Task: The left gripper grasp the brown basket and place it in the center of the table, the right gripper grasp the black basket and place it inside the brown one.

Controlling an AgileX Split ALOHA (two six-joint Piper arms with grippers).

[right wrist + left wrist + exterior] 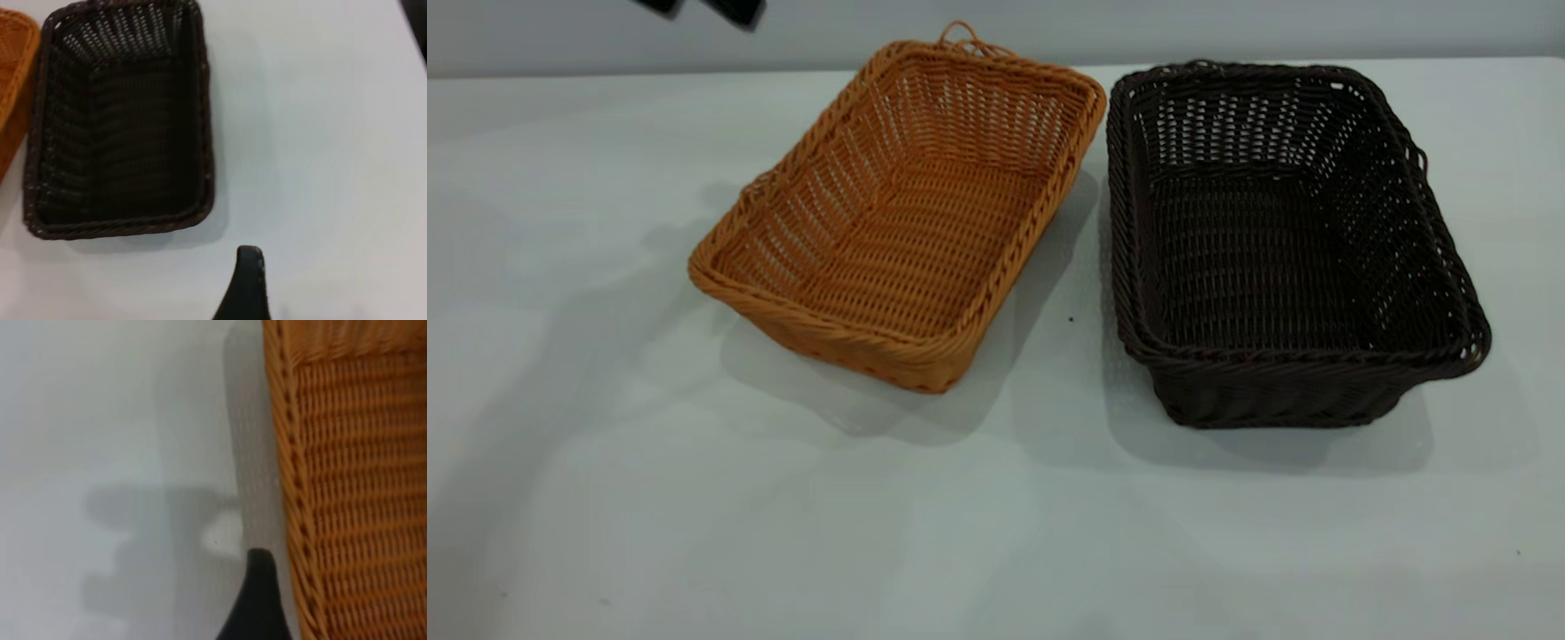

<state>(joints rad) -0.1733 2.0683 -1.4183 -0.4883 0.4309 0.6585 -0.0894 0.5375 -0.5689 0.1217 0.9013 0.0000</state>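
Left wrist view puts you close above the brown basket (353, 487), with one dark fingertip of the left gripper (257, 600) hanging just outside its braided rim, over the white table (100, 453). Only that one finger shows, but the jaws are apart. The step in hand looks like the first grasp, since neither basket is held.

To do it well, bring the left gripper over the rim so one finger goes inside the wall and the other stays outside, then close on the braid itself, which gives a firmer edge than the open weave below. Take it near the middle of a side if you can, so the basket does not swing when lifted.

From the exterior view, the brown basket (898, 213) sits skewed on the table (605, 498), its far corner just beside the black basket (1285, 240); lift clear before you shift it, or you may drag its neighbour. The left gripper (703, 9) appears only as a blurred dark shape at the top edge.

The right gripper (247, 287) waits apart from the black basket (120, 120), near its short end, one finger in sight; its jaws are likewise apart.
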